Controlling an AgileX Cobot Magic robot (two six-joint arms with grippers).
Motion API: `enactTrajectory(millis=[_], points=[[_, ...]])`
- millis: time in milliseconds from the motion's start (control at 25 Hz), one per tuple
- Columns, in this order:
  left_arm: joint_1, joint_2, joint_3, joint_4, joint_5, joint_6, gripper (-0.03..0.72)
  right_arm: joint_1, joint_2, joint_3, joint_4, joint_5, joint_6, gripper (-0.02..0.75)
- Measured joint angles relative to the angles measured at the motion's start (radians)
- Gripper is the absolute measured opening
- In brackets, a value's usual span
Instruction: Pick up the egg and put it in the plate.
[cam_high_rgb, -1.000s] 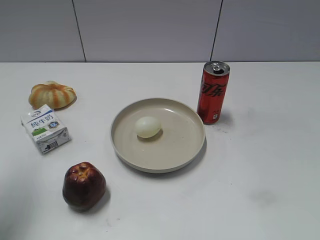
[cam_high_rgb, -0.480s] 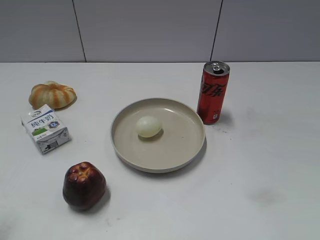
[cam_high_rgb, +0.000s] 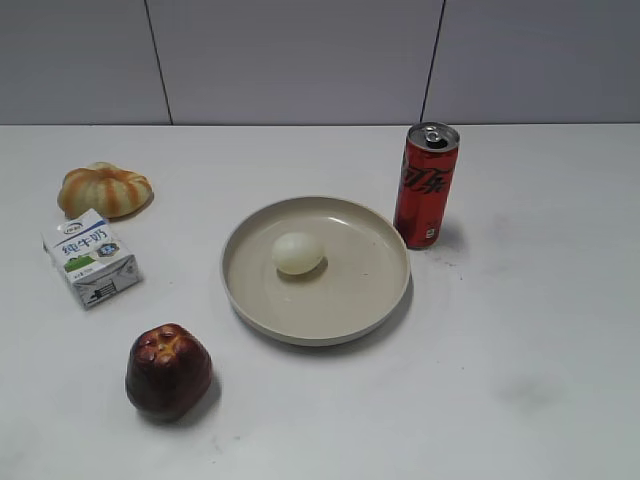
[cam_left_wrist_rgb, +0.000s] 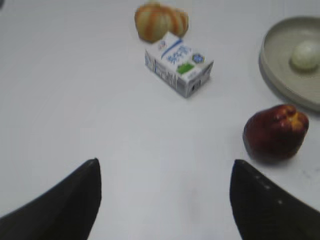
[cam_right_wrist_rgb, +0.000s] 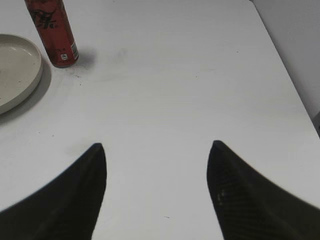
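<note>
Egg (cam_high_rgb: 298, 253): lying in the plate (cam_high_rgb: 370, 290), a little left of its middle; nothing of mine touches it.
Plate: flat on the desk (cam_high_rgb: 520, 340), near the centre of the exterior view.
My left gripper (cam_left_wrist_rgb: 165, 200): fingers spread wide, holding nothing, bare desk between them; apple (cam_left_wrist_rgb: 275, 132) ahead to the right.
My right gripper (cam_right_wrist_rgb: 157, 187): fingers spread wide, holding nothing, over bare desk to the right of the plate.
Can (cam_high_rgb: 426, 185): red, upright, just beside the plate's far right rim.
Apple: dark red, near the plate's front left.
Milk carton (cam_high_rgb: 90, 257): left of the plate, well apart.
Bread bun (cam_high_rgb: 104, 189): just behind the carton.
</note>
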Motion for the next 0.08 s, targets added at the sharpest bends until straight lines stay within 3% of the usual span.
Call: enactTrajectory(millis=[80], points=[[0.0,-0.074,0.01,-0.001,-0.012,0.0,0.591,0.0,0.0,0.0,0.0,0.0,0.0,0.482]])
